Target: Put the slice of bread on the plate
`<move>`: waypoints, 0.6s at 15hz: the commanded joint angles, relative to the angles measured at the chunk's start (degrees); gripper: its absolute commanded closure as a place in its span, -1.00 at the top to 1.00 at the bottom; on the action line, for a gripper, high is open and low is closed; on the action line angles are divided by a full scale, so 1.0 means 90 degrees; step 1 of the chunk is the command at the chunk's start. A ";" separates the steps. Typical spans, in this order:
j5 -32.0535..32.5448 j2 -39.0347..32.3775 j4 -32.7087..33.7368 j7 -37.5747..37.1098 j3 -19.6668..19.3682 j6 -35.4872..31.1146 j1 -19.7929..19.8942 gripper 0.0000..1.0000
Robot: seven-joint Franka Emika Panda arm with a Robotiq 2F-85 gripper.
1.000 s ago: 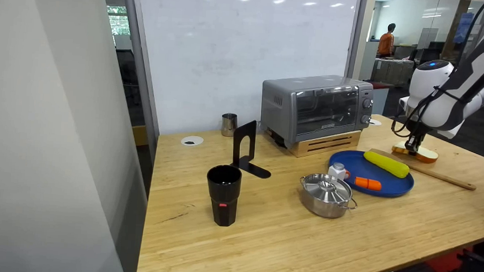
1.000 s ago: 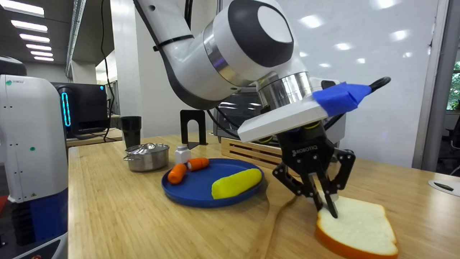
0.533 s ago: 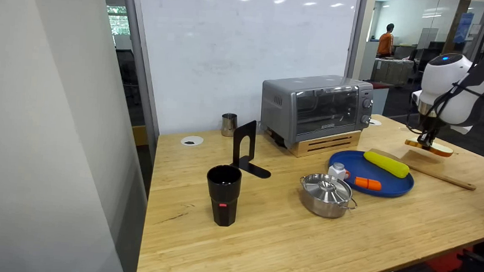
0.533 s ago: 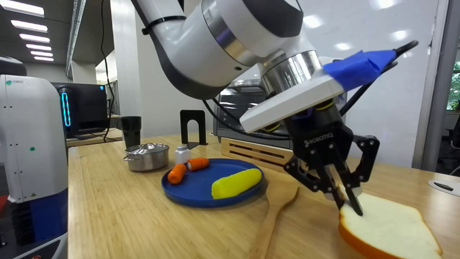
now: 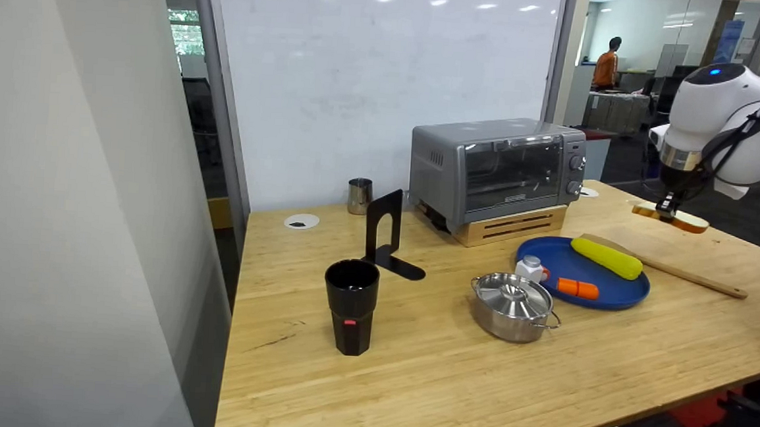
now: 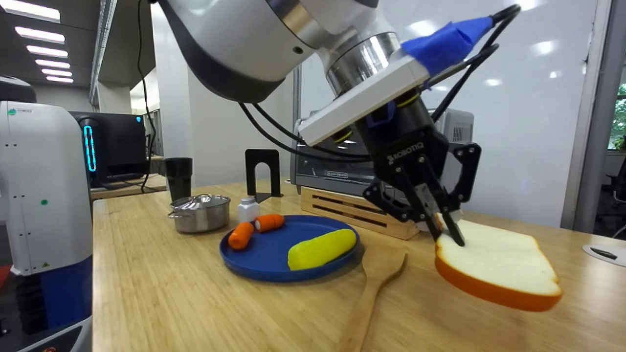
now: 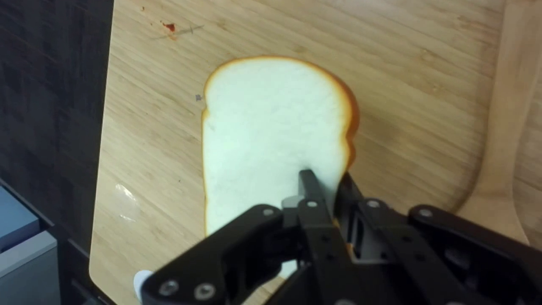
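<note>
Pinching the bread (image 6: 503, 264) by an edge, the gripper (image 6: 448, 239) holds it above the table (image 6: 166, 293), apart from the plate (image 6: 269, 253), where a yellow piece (image 6: 321, 250) and orange pieces (image 6: 269, 223) lie.

Bright light reaches me from a row of ceiling lamps (image 6: 45, 50); glare spots dot the whiteboard (image 5: 374, 94) and the pot lid (image 5: 513, 295) glints. In my wrist view the slice of bread (image 7: 262, 123) looks washed out; a soft shadow lies on the table (image 7: 148, 144) beside it, and my gripper (image 7: 326, 174) looks dark
</note>
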State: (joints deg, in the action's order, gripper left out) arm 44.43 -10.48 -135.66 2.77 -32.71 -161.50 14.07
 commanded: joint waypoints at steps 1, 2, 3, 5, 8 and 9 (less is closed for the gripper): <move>0.0257 0.0482 -0.0272 -0.0136 0.0356 0.0246 0.0046 -0.93; 0.0248 0.0546 -0.0304 -0.0127 0.0474 0.0283 0.0059 -0.93; 0.0244 0.0597 -0.0334 -0.0140 0.0596 0.0317 0.0061 -0.93; 0.0267 0.0832 -0.0508 -0.0205 0.0831 0.0496 0.0000 -0.93; 0.0080 0.1214 -0.0822 -0.0324 0.1308 0.0926 -0.0102 -0.93; 0.0053 0.1313 -0.0893 -0.0389 0.1466 0.1086 -0.0139 -0.93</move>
State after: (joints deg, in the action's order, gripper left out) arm 44.85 -3.11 -140.42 0.80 -22.81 -155.97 13.51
